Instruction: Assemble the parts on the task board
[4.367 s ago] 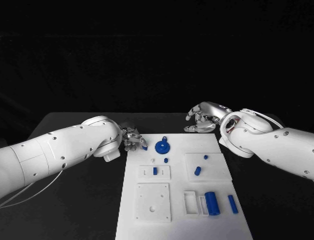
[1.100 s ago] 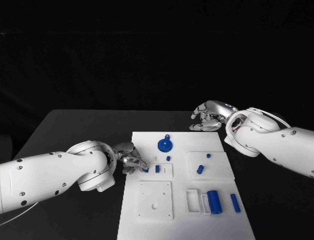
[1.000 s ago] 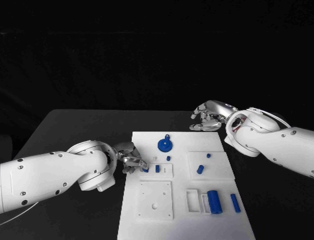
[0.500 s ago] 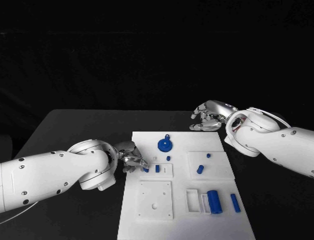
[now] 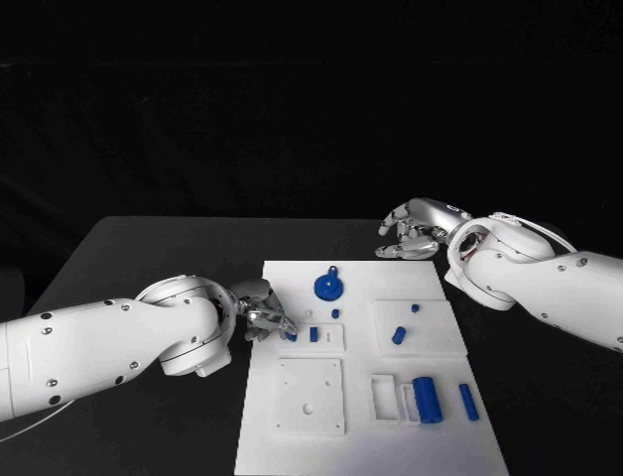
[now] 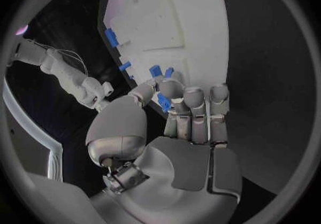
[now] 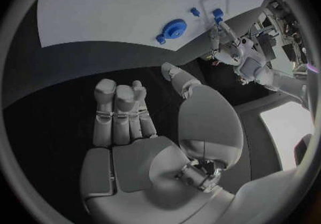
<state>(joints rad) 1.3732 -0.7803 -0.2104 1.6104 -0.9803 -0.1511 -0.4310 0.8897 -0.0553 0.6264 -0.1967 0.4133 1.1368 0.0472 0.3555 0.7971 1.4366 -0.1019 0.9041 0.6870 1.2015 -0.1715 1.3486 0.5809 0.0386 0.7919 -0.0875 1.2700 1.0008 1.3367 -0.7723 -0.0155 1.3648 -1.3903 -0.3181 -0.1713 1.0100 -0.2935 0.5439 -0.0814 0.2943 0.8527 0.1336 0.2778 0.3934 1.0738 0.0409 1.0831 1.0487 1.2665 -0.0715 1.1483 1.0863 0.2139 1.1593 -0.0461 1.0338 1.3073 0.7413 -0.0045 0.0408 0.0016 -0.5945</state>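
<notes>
Your left hand (image 5: 262,317) sits at the task board's (image 5: 362,441) left edge, fingers curled in and pinching a small blue part (image 6: 162,101) between thumb and fingertips; in the left wrist view that part is clamped right at the fingertips, just over the board edge. Just beyond those fingertips you have a short blue peg (image 5: 313,334) standing in the small raised white block (image 5: 313,339), with another little blue peg (image 5: 334,313) a bit further out. The blue gear (image 5: 327,288) lies on the board well ahead of the left hand, between the two hands. Your right hand (image 5: 411,234) hovers over the desk (image 5: 155,253) just off the board's far right corner, fingers curled together, nothing in them; the right wrist view shows the folded fingers over bare dark desk, with the gear beyond them on the board. Near side of the board, well away from both hands: a larger white plate with holes (image 5: 309,397), a white frame (image 5: 383,399), a blue cylinder (image 5: 427,399) beside it and a slim blue bar (image 5: 467,401).
</notes>
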